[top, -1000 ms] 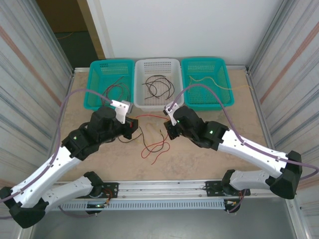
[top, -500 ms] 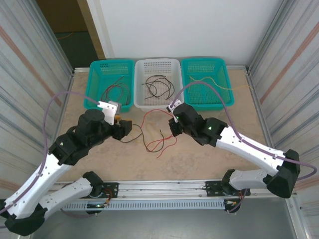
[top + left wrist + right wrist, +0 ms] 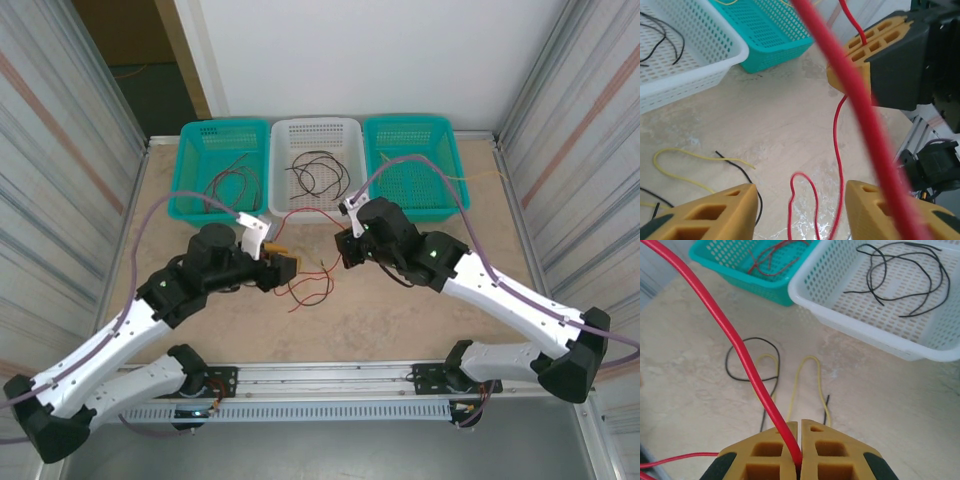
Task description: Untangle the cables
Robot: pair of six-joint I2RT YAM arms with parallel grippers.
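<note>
A beige, marble-patterned surface sits in a narrow booth. Corrugated metal wall panels close in both sides. Behind is a plain white back wall, with a dark doorway at the far left corner. A silver metal rail runs along the near edge, carrying both arm bases.

Three perforated plastic baskets stand side by side along the far edge. The teal left basket holds red and dark wires. The white middle basket holds black wires. The teal right basket holds a yellow wire.

The right claw is pinched tight on a thin red cable, whose slack lies in loose loops on the surface between the two arms. The left claw has its jaws apart, clamping nothing. The red cable crosses close in front of it, and I cannot tell whether they touch.

A thin yellow cable and a thin black cable lie loose on the surface near the white basket.
</note>
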